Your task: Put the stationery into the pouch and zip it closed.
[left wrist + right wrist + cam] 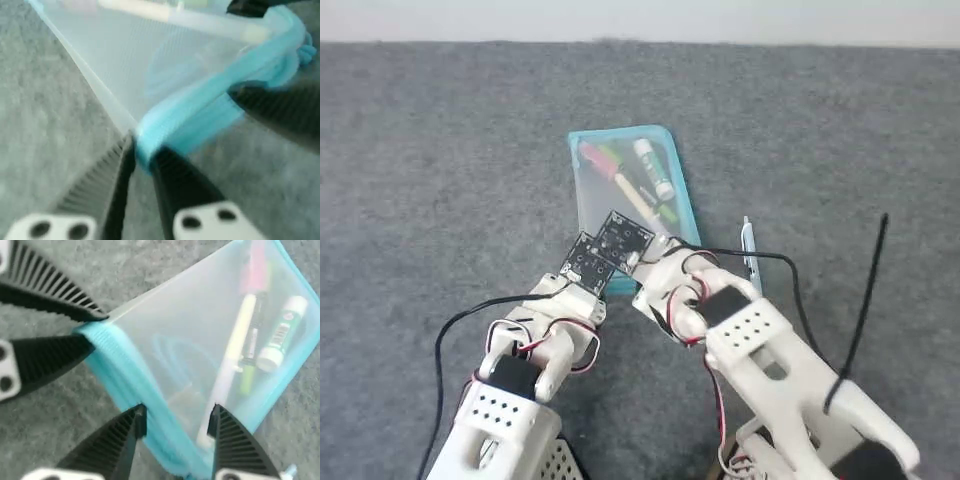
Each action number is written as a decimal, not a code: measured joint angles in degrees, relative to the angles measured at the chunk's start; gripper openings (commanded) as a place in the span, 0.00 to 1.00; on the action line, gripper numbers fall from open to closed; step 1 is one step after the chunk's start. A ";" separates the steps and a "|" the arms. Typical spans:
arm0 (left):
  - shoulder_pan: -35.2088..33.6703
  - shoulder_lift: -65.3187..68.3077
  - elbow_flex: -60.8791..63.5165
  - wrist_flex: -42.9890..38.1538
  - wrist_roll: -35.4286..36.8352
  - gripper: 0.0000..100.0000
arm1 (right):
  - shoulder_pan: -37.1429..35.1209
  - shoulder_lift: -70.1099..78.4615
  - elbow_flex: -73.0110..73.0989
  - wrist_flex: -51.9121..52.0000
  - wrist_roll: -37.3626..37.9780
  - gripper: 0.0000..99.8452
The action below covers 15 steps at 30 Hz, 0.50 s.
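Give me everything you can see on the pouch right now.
The pouch is a flat rectangle of translucent plastic with a teal border and a teal zip band along the end nearest the arms. It lies on the grey carpet, holding a glue stick and several pens. The left gripper has its jaws shut on one corner of that band; the right gripper straddles the band with jaws open. Whether the zip is closed is unclear.

Grey felt-like surface (420,150) all around — pale wall strip (640,20) along its far edge.
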 measured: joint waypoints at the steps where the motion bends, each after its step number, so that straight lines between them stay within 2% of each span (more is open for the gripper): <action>1: 0.00 0.00 0.00 0.00 0.00 0.01 | 0.44 0.62 -0.26 0.00 -0.88 0.20; 9: 0.00 0.00 0.00 0.00 0.18 0.01 | 0.62 0.35 -0.44 0.44 -2.29 0.20; 15: 0.18 -0.53 -0.88 0.09 0.18 0.01 | 2.37 -9.49 -0.35 5.80 -6.86 0.20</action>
